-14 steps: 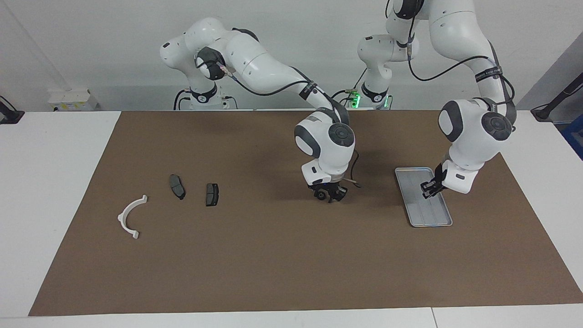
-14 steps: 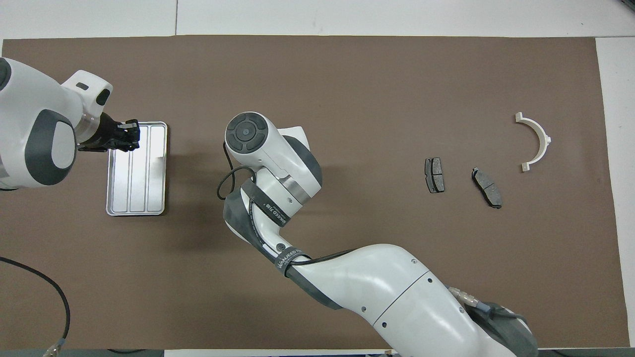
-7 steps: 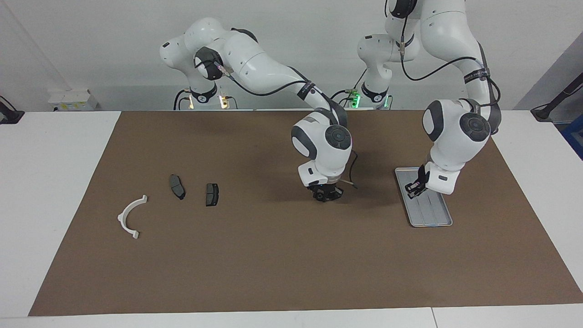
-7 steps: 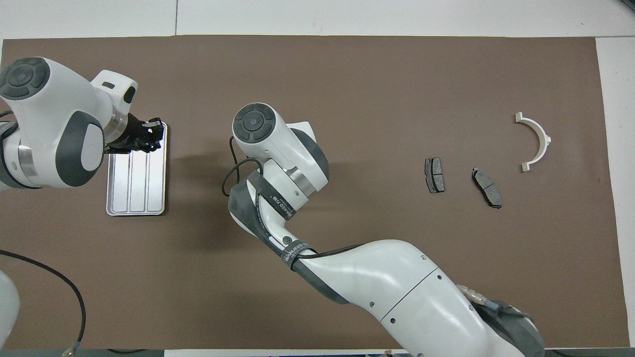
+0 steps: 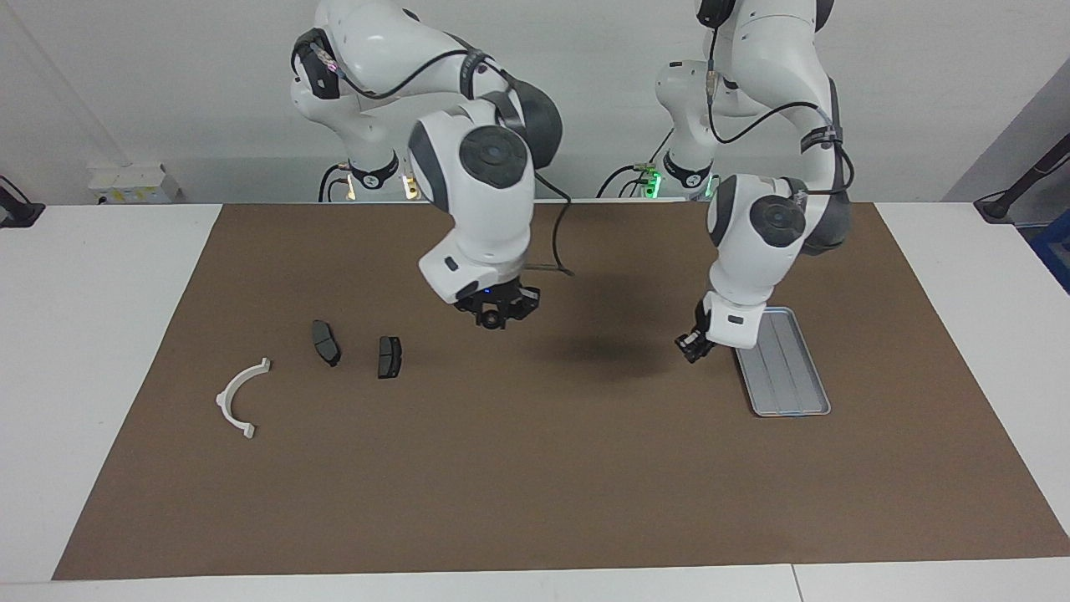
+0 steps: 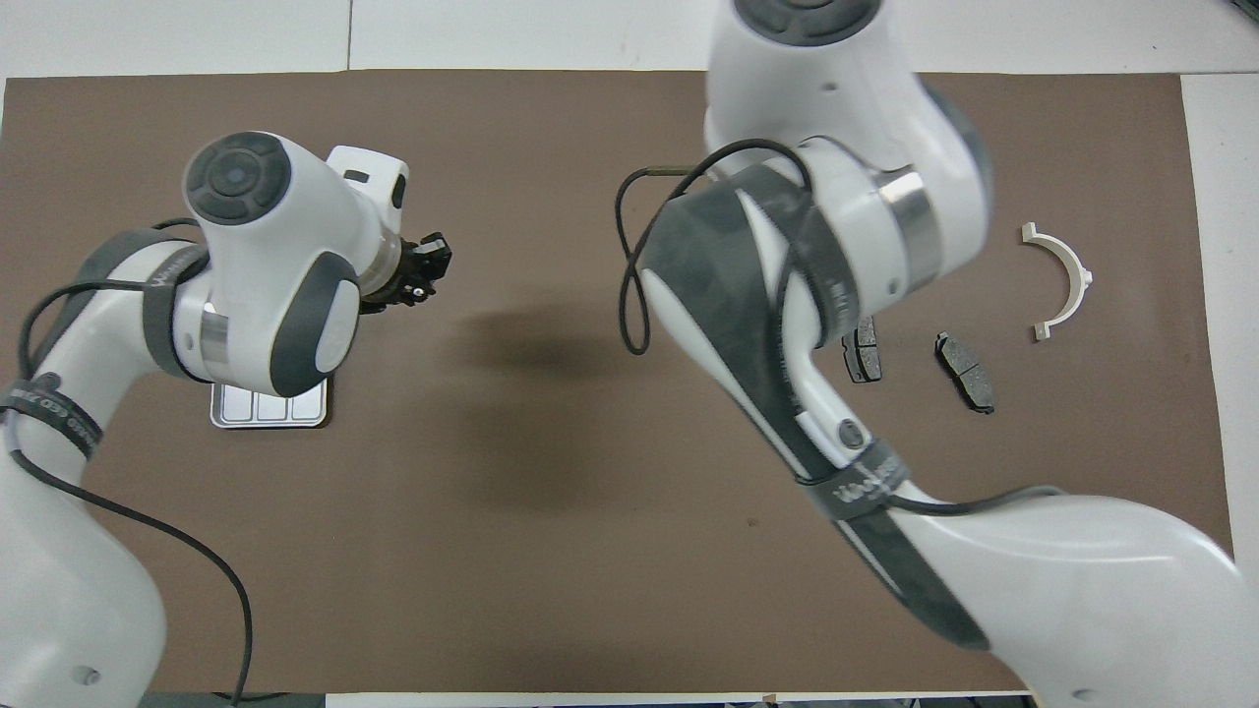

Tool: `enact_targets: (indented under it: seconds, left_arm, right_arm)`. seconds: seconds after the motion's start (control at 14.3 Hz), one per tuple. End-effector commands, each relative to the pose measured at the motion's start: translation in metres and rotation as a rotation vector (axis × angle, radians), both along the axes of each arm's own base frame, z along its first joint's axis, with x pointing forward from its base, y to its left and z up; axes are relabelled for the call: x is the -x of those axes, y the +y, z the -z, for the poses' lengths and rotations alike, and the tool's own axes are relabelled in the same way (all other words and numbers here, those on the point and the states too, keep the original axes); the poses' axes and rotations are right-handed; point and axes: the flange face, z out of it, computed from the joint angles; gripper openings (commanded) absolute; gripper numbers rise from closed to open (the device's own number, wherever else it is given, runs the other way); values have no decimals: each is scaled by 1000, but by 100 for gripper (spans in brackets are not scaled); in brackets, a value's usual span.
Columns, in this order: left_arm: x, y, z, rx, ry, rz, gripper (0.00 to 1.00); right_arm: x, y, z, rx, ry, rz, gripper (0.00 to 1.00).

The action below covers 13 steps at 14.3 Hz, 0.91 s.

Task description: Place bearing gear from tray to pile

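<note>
My right gripper (image 5: 495,313) hangs in the air over the mat, between the tray and the pile, shut on a small dark round bearing gear (image 5: 489,319). In the overhead view its own wrist hides it. The pile lies toward the right arm's end: a white semicircular bracket (image 5: 238,400) (image 6: 1062,280) and two dark pads (image 5: 326,342) (image 5: 389,357) (image 6: 964,371). The silver tray (image 5: 790,376) (image 6: 268,413) lies toward the left arm's end with nothing on it that I can see. My left gripper (image 5: 692,344) (image 6: 423,270) hovers low over the mat beside the tray.
A brown mat (image 5: 535,485) covers the white table (image 5: 100,334). The right arm's forearm partly covers one pad (image 6: 864,354) in the overhead view. The left arm's wrist hides most of the tray there.
My right gripper has risen and swung toward the pile with the gear. My left gripper has moved off the tray to the mat beside it, toward the table's middle.
</note>
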Motion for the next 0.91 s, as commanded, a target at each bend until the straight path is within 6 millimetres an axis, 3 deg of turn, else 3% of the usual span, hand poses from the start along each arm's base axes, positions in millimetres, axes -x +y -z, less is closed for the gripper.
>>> enact_targets:
  seconds: [0.0,0.14,0.28,0.35,0.56,0.84]
  left_arm:
    - [14,-89,40,17,-30,-37,0]
    - [11,-98,53,26,-57,-39,0]
    - [21,-93,74,6,-38,-34,0]
    - [21,-93,75,12,-46,-32,0]
    - [24,-92,79,6,-37,-32,0]
    - [34,-96,86,-1,-25,-21,0]
  right_arm:
    - [-29,-92,11,-20,19,-196,0]
    - [-38,-136,34,-25,8,-241,0]
    - [-35,-164,79,-27,-16,-232,0]
    - [-32,-173,106,-28,-24,-224,0]
    - [-25,-180,156,-29,-45,-219,0]
    - [-30,-193,203,-33,-76,-206,0]
